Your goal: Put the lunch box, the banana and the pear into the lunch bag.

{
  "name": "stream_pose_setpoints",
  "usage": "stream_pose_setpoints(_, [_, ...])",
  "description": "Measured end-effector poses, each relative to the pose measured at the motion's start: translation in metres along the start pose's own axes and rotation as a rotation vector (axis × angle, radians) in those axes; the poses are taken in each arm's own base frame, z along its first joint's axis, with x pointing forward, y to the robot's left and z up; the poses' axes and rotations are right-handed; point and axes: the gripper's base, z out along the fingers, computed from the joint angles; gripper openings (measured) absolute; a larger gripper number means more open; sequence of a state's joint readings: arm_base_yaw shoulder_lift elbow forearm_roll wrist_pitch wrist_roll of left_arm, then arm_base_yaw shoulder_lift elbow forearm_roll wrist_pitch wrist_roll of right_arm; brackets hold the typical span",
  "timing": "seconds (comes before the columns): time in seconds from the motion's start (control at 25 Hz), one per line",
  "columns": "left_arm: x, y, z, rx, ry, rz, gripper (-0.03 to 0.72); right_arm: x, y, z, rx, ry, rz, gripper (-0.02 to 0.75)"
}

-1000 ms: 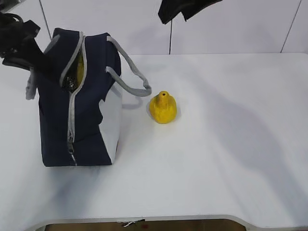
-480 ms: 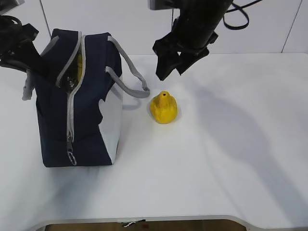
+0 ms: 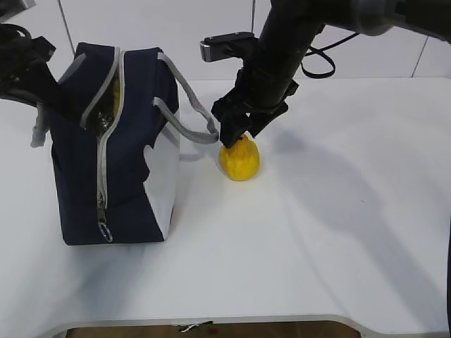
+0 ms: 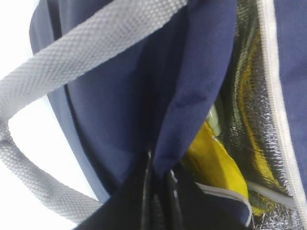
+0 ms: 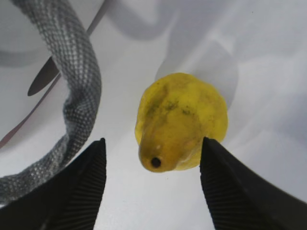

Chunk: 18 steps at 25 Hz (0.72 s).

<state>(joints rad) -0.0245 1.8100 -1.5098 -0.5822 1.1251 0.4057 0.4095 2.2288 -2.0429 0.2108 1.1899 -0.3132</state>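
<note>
Banana (image 4: 216, 158) in bag (image 3: 134, 155); pear (image 3: 239, 159) left on table, right gripper (image 5: 153, 184) spread around it; left gripper (image 4: 160, 201) pinches bag edge.

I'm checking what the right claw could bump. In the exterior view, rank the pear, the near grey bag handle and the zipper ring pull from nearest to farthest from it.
From the right claw:
1. Pear, directly beneath it.
2. Grey handle, just to its left.
3. Zipper ring pull, low on the lunch bag, far left.

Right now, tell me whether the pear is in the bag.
Out. The pear stands upright on the table beside the lunch bag.
</note>
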Motion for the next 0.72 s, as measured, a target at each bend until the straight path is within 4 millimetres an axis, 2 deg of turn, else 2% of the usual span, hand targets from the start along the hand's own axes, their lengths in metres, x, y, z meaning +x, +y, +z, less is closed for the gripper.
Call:
stream_pose_setpoints(0.32, [0.0,0.0,0.0,-0.001,0.001,0.001,0.011,-0.003,-0.004,0.004,0.029,-0.035,-0.016,0.501])
stream_pose_setpoints(0.56, [0.0,0.0,0.0,-0.005,0.003,0.002,0.011,-0.001,-0.008,0.025,0.024,-0.003,-0.015,0.501])
stream_pose_setpoints(0.72, [0.001,0.001,0.0,-0.012,0.008,0.007,0.011,-0.002,-0.008,0.027,0.028,-0.009,-0.016,0.501])
